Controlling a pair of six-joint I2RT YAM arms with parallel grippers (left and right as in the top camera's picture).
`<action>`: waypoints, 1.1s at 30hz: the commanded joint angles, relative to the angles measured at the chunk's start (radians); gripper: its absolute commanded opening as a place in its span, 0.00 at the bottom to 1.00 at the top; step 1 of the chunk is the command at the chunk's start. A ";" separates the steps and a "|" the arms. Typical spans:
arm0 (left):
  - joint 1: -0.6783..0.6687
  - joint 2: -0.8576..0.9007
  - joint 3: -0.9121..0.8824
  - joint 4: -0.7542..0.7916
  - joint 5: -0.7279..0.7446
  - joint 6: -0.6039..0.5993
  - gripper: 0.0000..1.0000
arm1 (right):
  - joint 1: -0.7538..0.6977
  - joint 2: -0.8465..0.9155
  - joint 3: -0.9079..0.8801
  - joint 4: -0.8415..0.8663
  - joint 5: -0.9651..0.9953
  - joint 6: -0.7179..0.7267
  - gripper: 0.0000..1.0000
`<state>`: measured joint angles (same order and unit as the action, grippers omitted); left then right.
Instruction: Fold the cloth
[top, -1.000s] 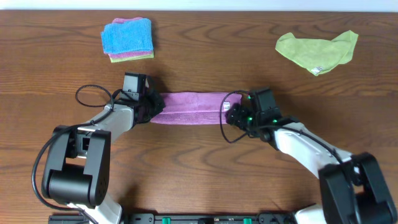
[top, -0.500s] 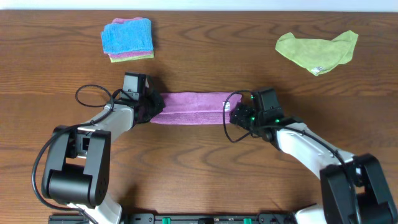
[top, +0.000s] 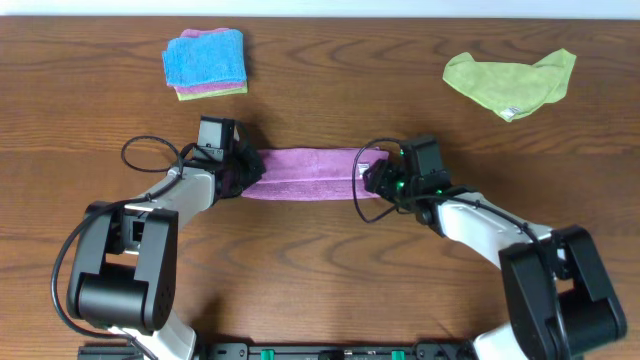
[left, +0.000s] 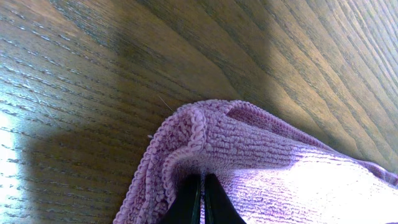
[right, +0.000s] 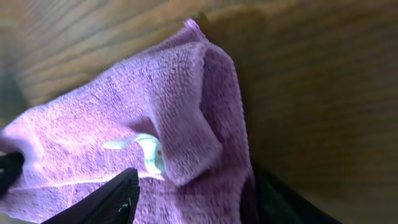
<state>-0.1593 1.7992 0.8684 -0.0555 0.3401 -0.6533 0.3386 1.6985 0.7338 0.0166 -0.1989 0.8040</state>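
Overhead and wrist views of a two-arm cloth-folding station. The cloth (top: 305, 173), a purple microfibre towel, lay near the centre of the wooden tabletop (top: 320, 260), folded into a narrow band running left to right, with one arm at each short end.

At the left end, the left end effector (top: 243, 170) had its jaws closed tightly on the cloth. In the left wrist view the two dark fingertips (left: 191, 205) met with almost no gap, pinching a layer of fabric just behind the rolled, stitched hem (left: 196, 127), which curled over onto the wood.

At the right end, the right end effector (top: 372, 180) had its jaws parted, one on either side of the cloth's end. In the right wrist view one dark finger (right: 118, 196) appeared at the lower left and the other at the lower right. The folded corner and a small white label (right: 148, 151) lay between them. Whether either pad pressed the fabric could not be told.

Between the two arms the cloth rested flat on the wood. Toward the far edge, well apart from it, were two other items. A stack of folded cloths (top: 205, 62) sat at the left, bright blue on top with pink and green edges beneath. A crumpled lime-green cloth (top: 510, 82) sat at the right.
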 joint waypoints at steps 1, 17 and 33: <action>-0.004 0.032 -0.002 -0.023 -0.006 0.018 0.06 | 0.013 0.055 -0.008 0.012 -0.019 0.030 0.57; -0.004 0.032 -0.002 -0.023 -0.006 0.018 0.06 | 0.049 0.092 -0.008 0.185 0.038 -0.043 0.01; -0.003 0.031 -0.001 -0.028 0.001 0.018 0.06 | 0.091 -0.079 0.003 0.179 0.038 -0.107 0.01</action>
<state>-0.1593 1.7992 0.8684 -0.0578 0.3408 -0.6533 0.3996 1.6329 0.7307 0.1963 -0.1719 0.7200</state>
